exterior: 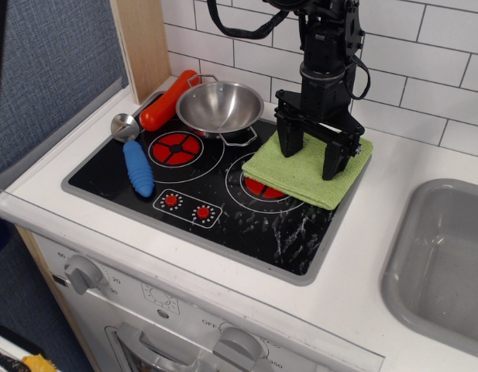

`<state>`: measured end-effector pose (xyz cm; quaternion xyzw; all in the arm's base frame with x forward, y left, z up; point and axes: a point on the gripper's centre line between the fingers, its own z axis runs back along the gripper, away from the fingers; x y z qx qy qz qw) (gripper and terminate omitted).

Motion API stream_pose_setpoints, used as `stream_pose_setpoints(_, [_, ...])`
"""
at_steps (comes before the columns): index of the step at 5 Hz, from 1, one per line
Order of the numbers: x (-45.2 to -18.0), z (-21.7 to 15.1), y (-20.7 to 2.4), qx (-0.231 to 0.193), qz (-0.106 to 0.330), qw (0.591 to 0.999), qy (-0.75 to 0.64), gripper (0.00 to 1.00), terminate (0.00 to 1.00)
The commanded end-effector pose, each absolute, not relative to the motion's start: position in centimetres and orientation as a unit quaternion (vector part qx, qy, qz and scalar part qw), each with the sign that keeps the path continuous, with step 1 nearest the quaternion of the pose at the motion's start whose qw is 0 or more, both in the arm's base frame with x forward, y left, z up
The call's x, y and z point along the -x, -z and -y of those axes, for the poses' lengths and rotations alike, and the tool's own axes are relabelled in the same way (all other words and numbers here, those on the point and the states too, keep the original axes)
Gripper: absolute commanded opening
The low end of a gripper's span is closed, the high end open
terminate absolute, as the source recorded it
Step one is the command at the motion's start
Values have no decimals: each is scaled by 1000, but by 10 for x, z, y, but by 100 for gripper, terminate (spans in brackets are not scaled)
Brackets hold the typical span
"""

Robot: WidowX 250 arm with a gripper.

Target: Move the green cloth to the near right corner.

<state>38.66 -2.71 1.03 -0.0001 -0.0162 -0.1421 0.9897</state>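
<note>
The light green folded cloth [299, 175] lies over the far right burner of the black hob, its far edge reaching the white counter. My black gripper [311, 159] stands upright over the cloth, open, with both fingertips down on or just above its top surface. One finger [289, 144] is at the cloth's left part, the other [334, 161] towards its right. The near right corner [304, 252] of the hob is glossy black with whitish streaks and a grey rim, with nothing on it.
A steel bowl [218, 107] sits at the back of the hob, left of the cloth. A red-orange cylinder [168, 101], a metal spoon [125, 126] and a blue ridged piece [138, 167] lie at the left. A grey sink [444, 263] is at the right.
</note>
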Motion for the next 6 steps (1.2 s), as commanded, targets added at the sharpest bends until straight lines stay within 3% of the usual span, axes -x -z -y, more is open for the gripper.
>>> stream_pose_setpoints(1, [-355,45,-25,-19,4,980,198,100,0])
stream_pose_setpoints(3, [-309,46,-41,4,-17,980,197,100,0])
stream_pose_setpoints(4, [-285,39,-39,7,-35,982,187,100,0])
stream_pose_setpoints(5, [-274,34,-34,1,-40,982,182,100,0])
stream_pose_setpoints(6, [-275,36,-39,-2,-18,982,185,100,0])
